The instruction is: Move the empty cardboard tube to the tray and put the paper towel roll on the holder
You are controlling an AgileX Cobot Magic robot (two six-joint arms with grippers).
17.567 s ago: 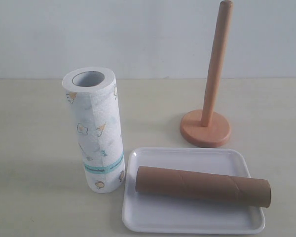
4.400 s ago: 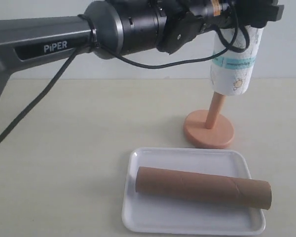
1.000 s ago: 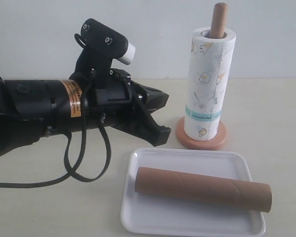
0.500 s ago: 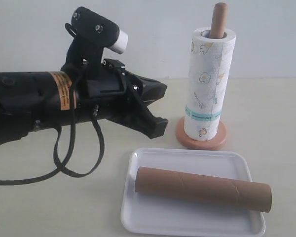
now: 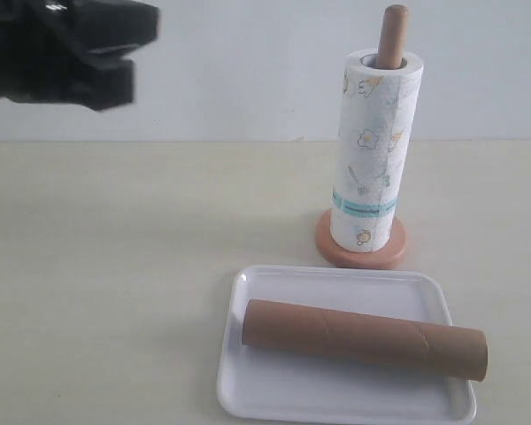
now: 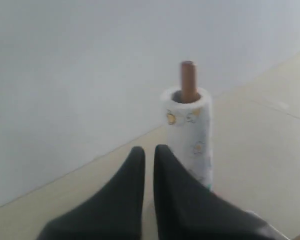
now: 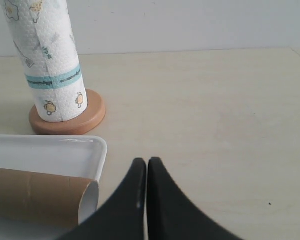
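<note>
The paper towel roll (image 5: 374,150) stands upright on the holder (image 5: 392,34), whose pole tip pokes out above it and whose disc base (image 5: 336,252) shows below. The empty cardboard tube (image 5: 363,336) lies lengthwise in the white tray (image 5: 274,376). My left gripper (image 5: 146,53) hangs high at the far left, blurred, well away from the roll. Its fingers (image 6: 132,170) are shut, with only a thin slit and nothing between them, and the roll (image 6: 190,130) lies beyond. My right gripper (image 7: 142,161) is shut and empty, just beside the tube's open end (image 7: 89,200) and the tray's corner (image 7: 55,150).
The beige tabletop (image 5: 115,266) runs to a pale wall at the back. The holder's base (image 7: 67,124) stands just behind the tray.
The left arm has pulled back from beside the roll, rising up and to the left, with only its tip still in the exterior view. Roll, tube and tray have stayed put.
</note>
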